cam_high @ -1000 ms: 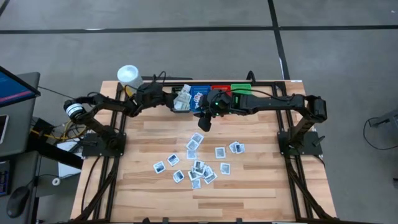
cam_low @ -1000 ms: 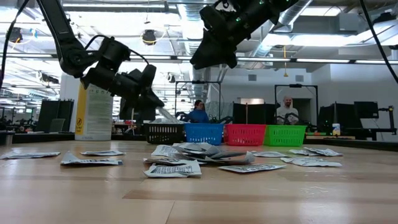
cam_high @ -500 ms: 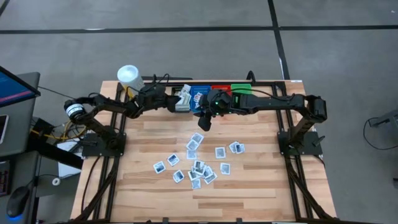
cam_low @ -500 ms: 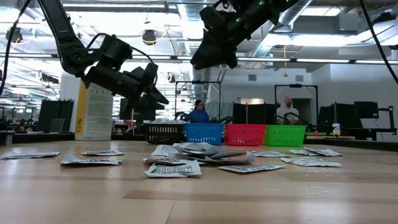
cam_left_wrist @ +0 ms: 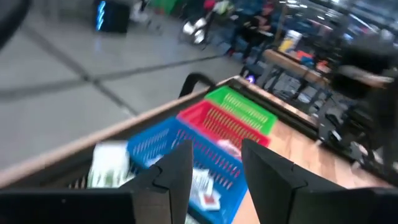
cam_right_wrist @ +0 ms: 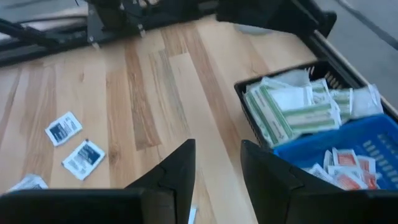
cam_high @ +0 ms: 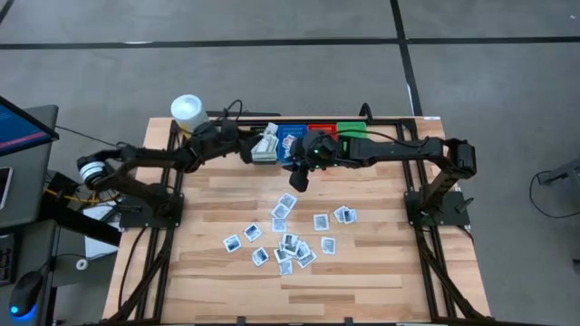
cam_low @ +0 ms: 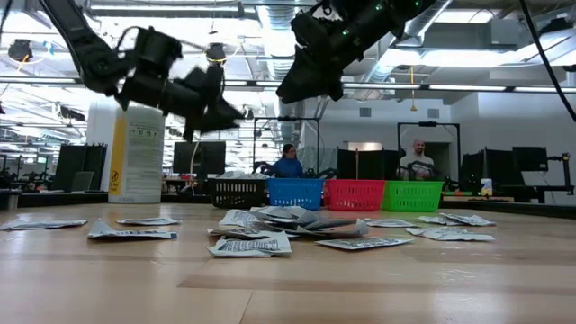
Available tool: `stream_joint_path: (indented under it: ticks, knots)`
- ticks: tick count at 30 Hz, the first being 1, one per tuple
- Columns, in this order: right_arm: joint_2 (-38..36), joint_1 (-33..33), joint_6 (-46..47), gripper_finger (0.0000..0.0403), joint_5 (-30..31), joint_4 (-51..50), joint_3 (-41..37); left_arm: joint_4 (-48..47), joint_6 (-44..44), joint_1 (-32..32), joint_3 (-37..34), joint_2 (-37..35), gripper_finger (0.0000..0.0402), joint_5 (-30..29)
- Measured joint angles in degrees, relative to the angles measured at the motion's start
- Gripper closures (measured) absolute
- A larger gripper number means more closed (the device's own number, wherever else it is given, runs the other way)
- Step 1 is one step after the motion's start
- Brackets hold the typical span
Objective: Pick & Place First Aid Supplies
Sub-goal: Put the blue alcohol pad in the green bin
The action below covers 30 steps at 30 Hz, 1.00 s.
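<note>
Since the earlier frames, the left gripper (cam_high: 246, 148) is rising higher above the black slatted plastic bin (cam_right_wrist: 323, 74), fingers parted and grasping nothing. The right gripper (cam_high: 297, 178) is hovering just in front of the bins, fingers likewise parted and empty.

The black bin is holding a stack of white-and-green flat packets (cam_right_wrist: 292, 109). The blue plastic bin (cam_left_wrist: 180, 146) beside it is holding small white packets with red marks (cam_right_wrist: 339, 168). The red plastic bin (cam_left_wrist: 217, 124) and green plastic bin (cam_left_wrist: 242, 107) are completing the row.

Loose white packets with dark marks (cam_high: 288, 240) are lying scattered mid-way across the wooden slatted table (cam_high: 381, 263). A white cylindrical tub with yellow label (cam_low: 135, 153) is standing at the far left corner. Two people (cam_low: 288, 162) are showing in the room behind.
</note>
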Motion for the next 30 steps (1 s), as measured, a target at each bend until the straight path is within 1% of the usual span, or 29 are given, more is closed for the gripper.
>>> stream_joint_path:
  ticks: [3,7,8,10,13,18,20,25,30]
  knots:
    - [0.0,0.0,-0.7,0.0280,-0.5,5.7,-2.6,-0.1,7.0,-2.0,0.0,-3.8,0.0263,0.0]
    - [0.0,-0.4,-0.8,0.0280,-3.7,14.7,-6.9,-0.9,15.5,-4.6,0.0,-8.0,0.0263,0.0]
    - [0.0,-0.6,-0.3,0.0280,-4.6,15.6,-7.7,-2.0,17.1,-4.9,0.0,-9.2,0.0263,0.1]
    - [-0.3,-1.1,0.5,0.0281,-5.0,14.7,-8.9,-4.5,19.2,-5.4,0.0,-11.5,0.0264,0.1]
    - [-1.9,-1.3,0.4,0.0281,-4.2,12.1,-10.6,-9.8,19.8,-5.4,0.0,-14.8,0.0266,0.1]
    - [-5.8,-0.9,-0.9,0.0281,-1.1,-0.1,-12.0,-19.7,19.8,-5.4,0.0,-19.8,0.0266,1.5]
    - [-7.9,-0.3,-1.4,0.0281,0.6,-2.8,-12.8,-22.6,19.4,-5.9,0.0,-21.4,0.0266,2.3]
    - [-15.3,1.1,-1.3,0.0281,4.9,-3.2,-19.6,-25.1,17.8,-7.9,0.0,-23.2,0.0266,2.5]
    - [-24.1,2.1,4.8,0.0281,7.6,-1.8,-28.7,-25.3,17.4,-10.9,0.0,-22.6,0.0266,2.5]
